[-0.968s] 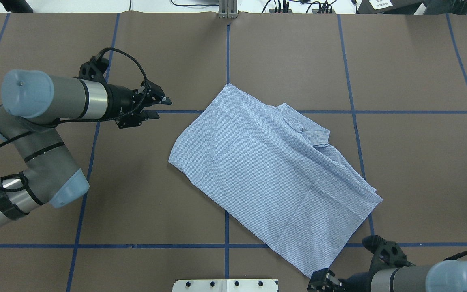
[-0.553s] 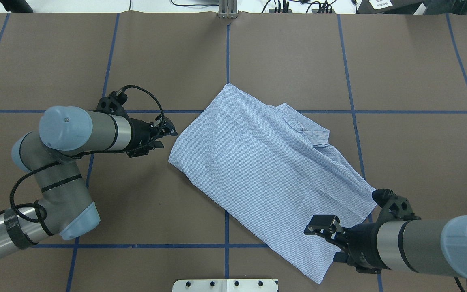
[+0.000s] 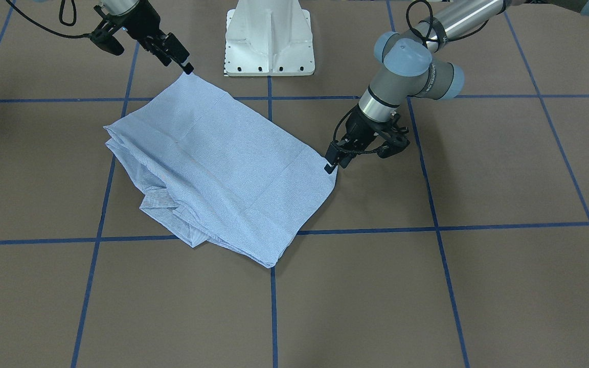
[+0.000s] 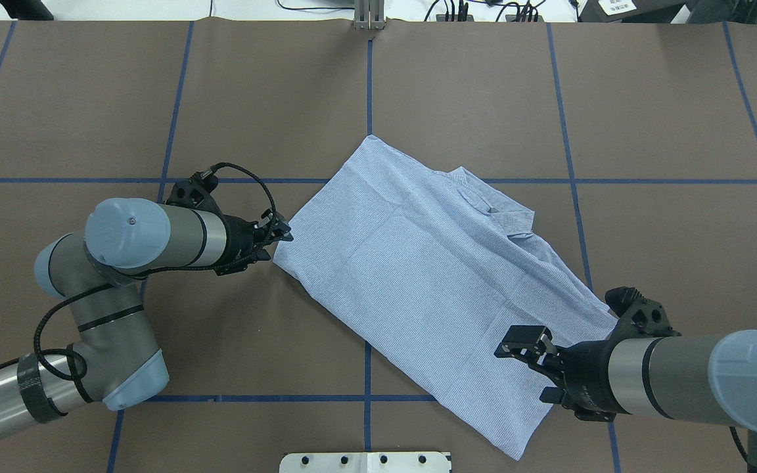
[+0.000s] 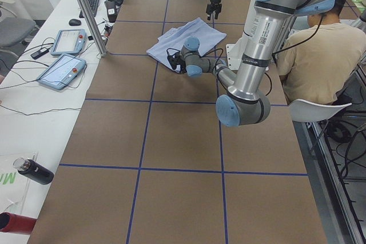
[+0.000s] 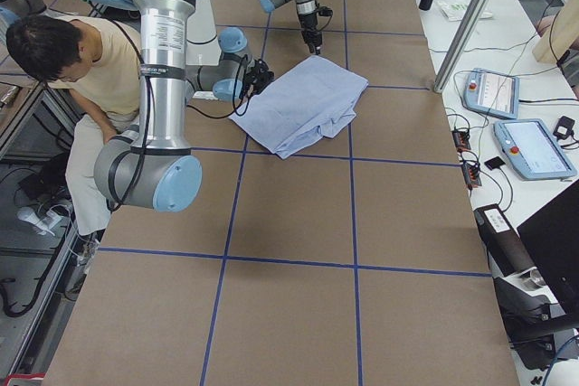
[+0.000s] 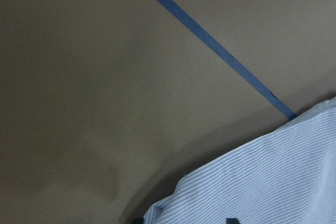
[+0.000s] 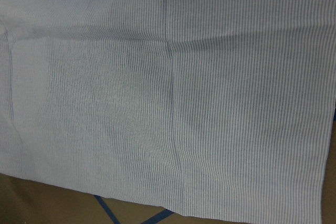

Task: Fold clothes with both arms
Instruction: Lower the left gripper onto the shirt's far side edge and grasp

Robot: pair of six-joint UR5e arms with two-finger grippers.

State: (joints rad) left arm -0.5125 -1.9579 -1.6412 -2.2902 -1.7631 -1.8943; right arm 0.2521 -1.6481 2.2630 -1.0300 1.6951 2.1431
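- Overhead exterior, left side: your left gripper (image 4: 281, 234) sits parted at the corner of the shirt (image 4: 431, 276), which lies mid-table (image 4: 483, 98). A shallow close could catch one layer only.
- Right side: your right gripper (image 4: 528, 368) hangs wide over the hem. Uneven lifts would skew the fold.

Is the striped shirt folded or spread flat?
Partly folded: the light blue-and-white striped shirt lies as a layered rectangle, no sleeves out, collar at one edge.

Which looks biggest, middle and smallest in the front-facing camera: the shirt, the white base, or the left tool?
shirt, biggest
white base, middle, though the picture's top edge cuts it off
left tool, smallest
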